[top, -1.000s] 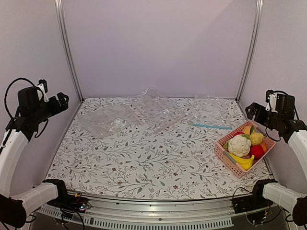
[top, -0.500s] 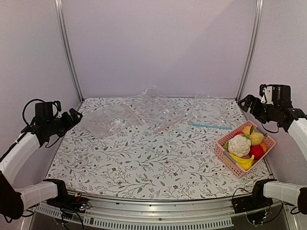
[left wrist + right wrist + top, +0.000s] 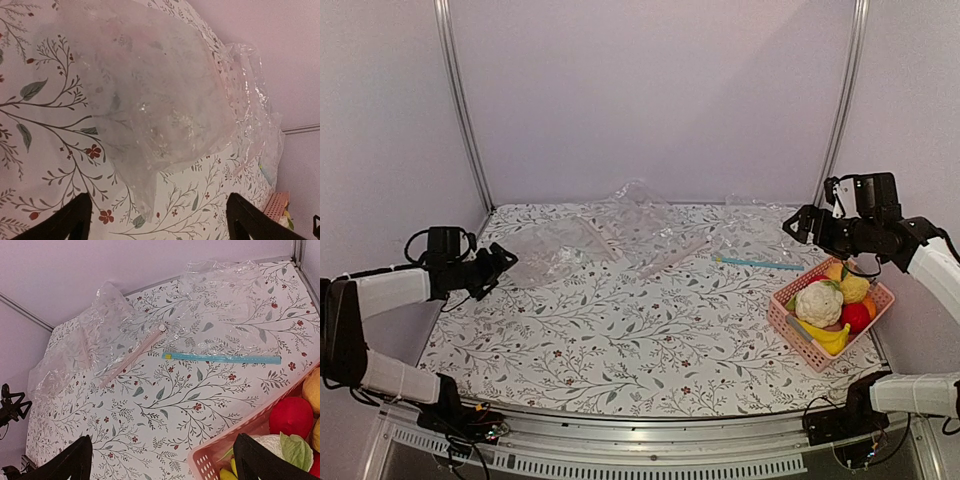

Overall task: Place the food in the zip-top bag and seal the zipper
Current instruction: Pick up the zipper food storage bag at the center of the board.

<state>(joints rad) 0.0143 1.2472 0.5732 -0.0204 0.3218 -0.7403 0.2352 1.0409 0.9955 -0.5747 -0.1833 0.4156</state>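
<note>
The zip-top bag [image 3: 545, 250] lies crumpled and transparent at the table's far left; it fills the left wrist view [image 3: 150, 100]. I cannot make out its zipper. My left gripper [image 3: 500, 265] is open and empty just left of it, nothing between its fingers [image 3: 157, 225]. The food sits in a pink basket [image 3: 790, 335] at the right: cauliflower [image 3: 818, 302], lemon [image 3: 854, 289], banana [image 3: 828, 338], red fruit [image 3: 856, 316]. My right gripper [image 3: 800, 222] is open and empty above the table, behind the basket [image 3: 162, 465]. The red fruit [image 3: 291, 416] shows at the right.
A second clear bag with a pink strip [image 3: 650, 230] lies at the back middle, also in the right wrist view [image 3: 120, 335]. A third clear bag with a teal zipper strip [image 3: 760, 263] lies at the back right [image 3: 222, 358]. Walls and metal posts close in the table.
My left arm has swung down from high at the left to the zip-top bag's left edge. My right gripper has moved left and inward, to above the table behind the basket.
</note>
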